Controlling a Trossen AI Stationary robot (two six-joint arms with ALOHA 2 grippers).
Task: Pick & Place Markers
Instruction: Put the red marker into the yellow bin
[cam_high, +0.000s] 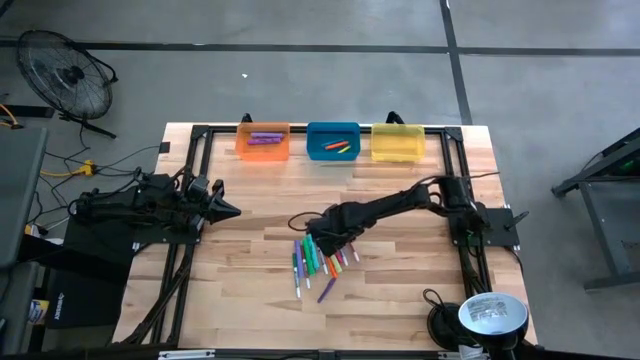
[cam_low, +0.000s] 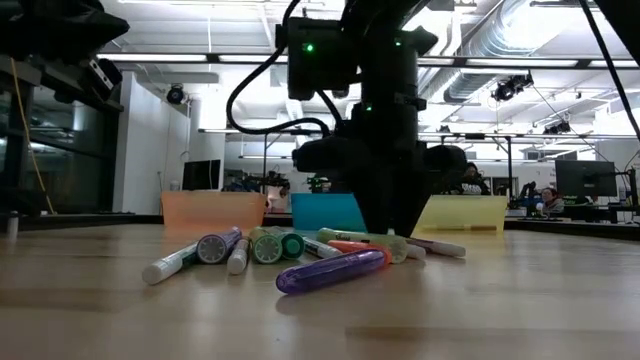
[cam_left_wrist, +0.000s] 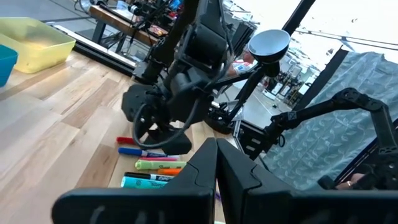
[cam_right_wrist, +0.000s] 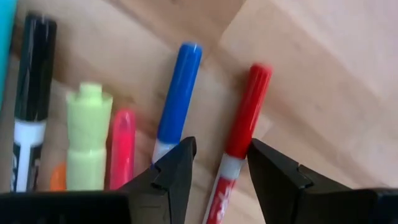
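Observation:
Several markers (cam_high: 315, 262) lie side by side in a loose pile on the wooden table, near its middle. In the low view a purple marker (cam_low: 330, 270) lies nearest. My right gripper (cam_right_wrist: 221, 152) points down over the pile's far right part and is open. A red marker (cam_right_wrist: 244, 118) runs between its fingertips, and a blue marker (cam_right_wrist: 179, 87) lies just outside one finger. I see no touch between fingers and markers. My left gripper (cam_high: 232, 211) waits shut above the table's left side, pointing level toward the pile.
Three bins stand in a row at the far edge: orange (cam_high: 264, 142) with two purple markers inside, blue (cam_high: 333, 141) with a few markers, and yellow (cam_high: 397, 143). Black frame rails (cam_high: 190, 160) border the table. A round lamp-like head (cam_high: 490, 312) sits at the near right corner.

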